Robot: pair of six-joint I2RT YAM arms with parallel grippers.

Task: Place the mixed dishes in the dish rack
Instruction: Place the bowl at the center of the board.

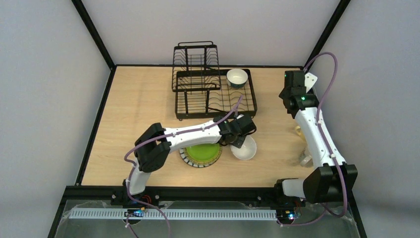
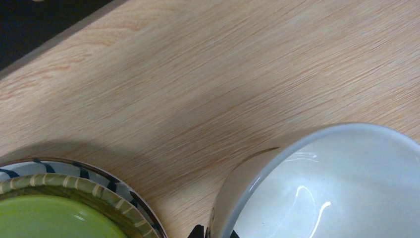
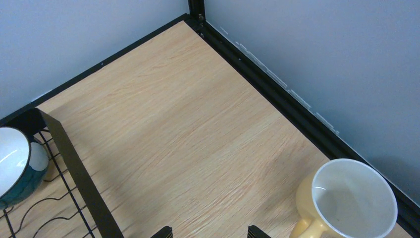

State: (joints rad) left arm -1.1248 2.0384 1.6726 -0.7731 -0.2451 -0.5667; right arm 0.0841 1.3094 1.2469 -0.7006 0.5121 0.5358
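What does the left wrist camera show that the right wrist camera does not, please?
Only the left wrist view: the green plate with two plates under it, and the white bowl beside it. Only the right wrist view: the yellow mug, the blue bowl sitting in the black rack, and the grey walls. Both: the wooden table.

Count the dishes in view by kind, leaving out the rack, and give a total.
Plates: 3, the green plate and two stacked under it
Bowls: 2, the white bowl on the table and the blue bowl in the rack
Mugs: 2, the yellow mug and a pale mug mostly hidden behind the right arm
Total: 7
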